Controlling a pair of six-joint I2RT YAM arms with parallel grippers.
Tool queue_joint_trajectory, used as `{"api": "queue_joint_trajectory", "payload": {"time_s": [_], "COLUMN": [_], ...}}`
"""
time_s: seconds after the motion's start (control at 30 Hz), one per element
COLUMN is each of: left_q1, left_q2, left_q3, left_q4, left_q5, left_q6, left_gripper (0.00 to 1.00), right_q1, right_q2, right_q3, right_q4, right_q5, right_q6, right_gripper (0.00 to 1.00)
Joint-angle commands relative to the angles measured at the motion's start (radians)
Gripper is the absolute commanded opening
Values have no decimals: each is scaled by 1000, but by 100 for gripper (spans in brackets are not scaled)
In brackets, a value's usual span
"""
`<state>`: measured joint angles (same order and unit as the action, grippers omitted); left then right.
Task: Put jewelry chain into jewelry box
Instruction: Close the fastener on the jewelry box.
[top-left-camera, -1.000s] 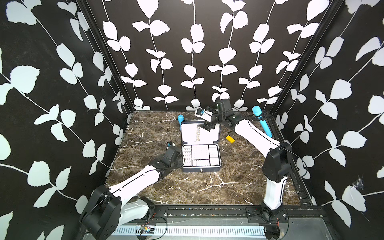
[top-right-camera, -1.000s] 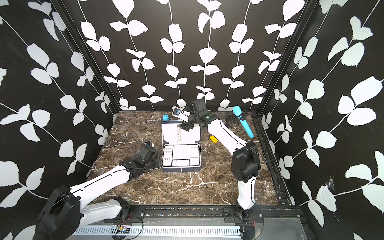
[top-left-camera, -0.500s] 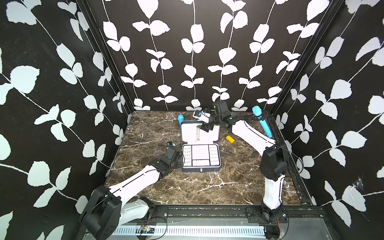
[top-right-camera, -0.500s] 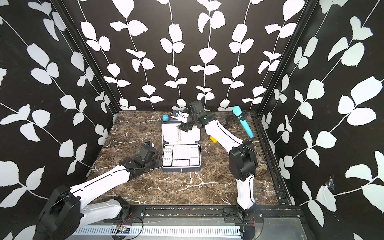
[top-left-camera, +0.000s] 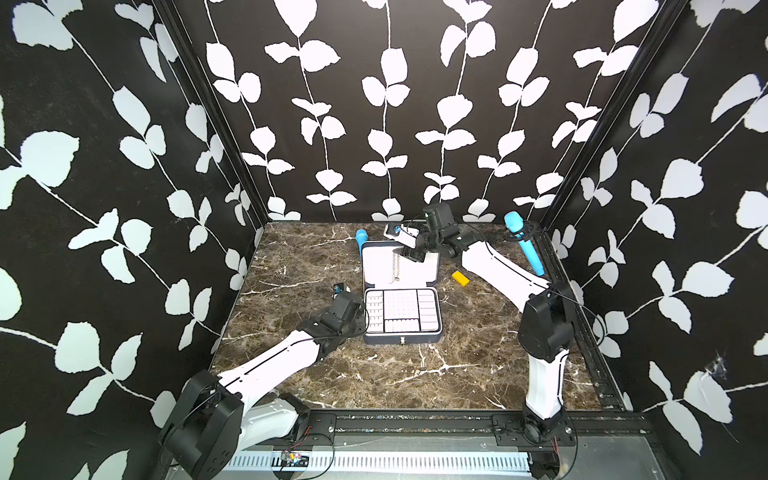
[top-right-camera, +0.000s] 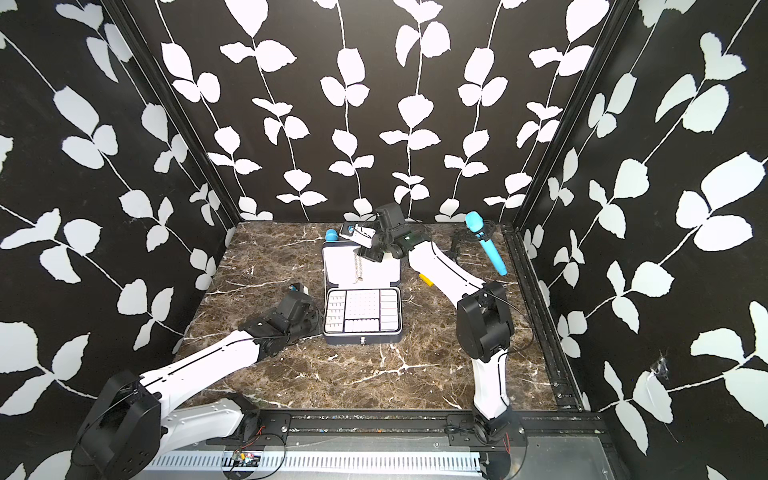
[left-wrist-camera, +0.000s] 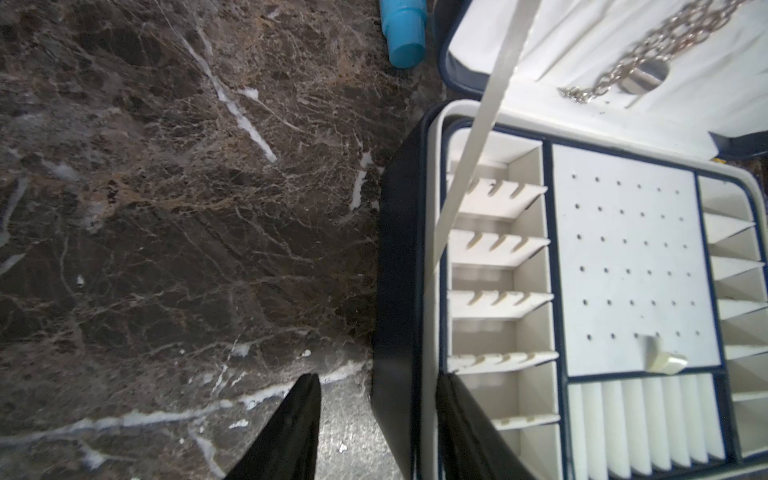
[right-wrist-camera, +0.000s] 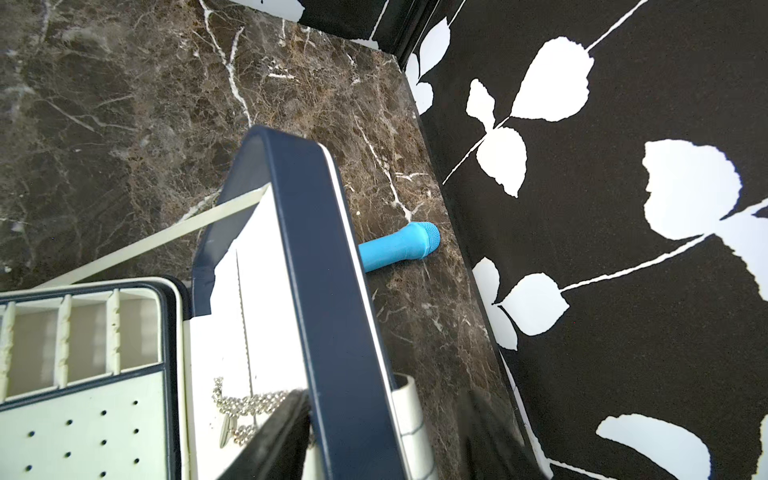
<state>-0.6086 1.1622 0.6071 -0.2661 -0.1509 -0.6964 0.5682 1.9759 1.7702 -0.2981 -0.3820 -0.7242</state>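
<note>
The navy jewelry box (top-left-camera: 401, 338) (top-right-camera: 361, 338) lies open mid-table, with its white-lined lid raised at the back. The silvery jewelry chain (top-left-camera: 396, 268) (top-right-camera: 359, 270) (left-wrist-camera: 648, 54) (right-wrist-camera: 249, 403) lies against the lid's lining. My right gripper (top-left-camera: 411, 249) (right-wrist-camera: 388, 399) straddles the lid's top rim (right-wrist-camera: 324, 291). One finger is on the lining side beside the chain; the other is blurred behind the lid, clear of it. My left gripper (top-left-camera: 361, 316) (left-wrist-camera: 379, 378) is open astride the box's left wall (left-wrist-camera: 399, 291), one finger in a compartment and one over the table.
A small yellow block (top-left-camera: 460, 278) lies right of the lid. One blue microphone-shaped toy (top-left-camera: 360, 241) (right-wrist-camera: 399, 247) lies behind the box's left corner, another (top-left-camera: 523, 245) leans at the back right. A white ribbon (left-wrist-camera: 478, 145) ties lid to base. Patterned walls close three sides.
My right gripper has shifted slightly left onto the lid's top rim and its jaws have narrowed. The left arm, box and chain have not moved.
</note>
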Motion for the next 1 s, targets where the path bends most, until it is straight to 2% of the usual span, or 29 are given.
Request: {"api": "queue_joint_trajectory", "payload": {"time_s": [0.0, 0.47, 0.67, 0.8, 0.97], "left_q1": [4, 5, 4, 4, 4], "left_q2": [-1, -1, -5, -18, -52], "left_q3": [-1, -2, -2, 1, 23], "left_q4": [-7, -8, -11, -20, -52], "left_q5": [-15, -15, -15, -16, -26], "left_q6": [3, 1, 1, 0, 7], "left_gripper": [48, 48, 48, 48, 48], "right_q1": [-1, -5, -7, -8, -23], "right_q2": [2, 0, -8, -22, -70], "right_q3": [-9, -23, -29, -34, -47], "right_q4": [40, 26, 28, 49, 87], "right_q5": [2, -10, -12, -5, -4], "right_q6": [0, -11, -11, 19, 67], "right_gripper": [52, 33, 32, 41, 69]}}
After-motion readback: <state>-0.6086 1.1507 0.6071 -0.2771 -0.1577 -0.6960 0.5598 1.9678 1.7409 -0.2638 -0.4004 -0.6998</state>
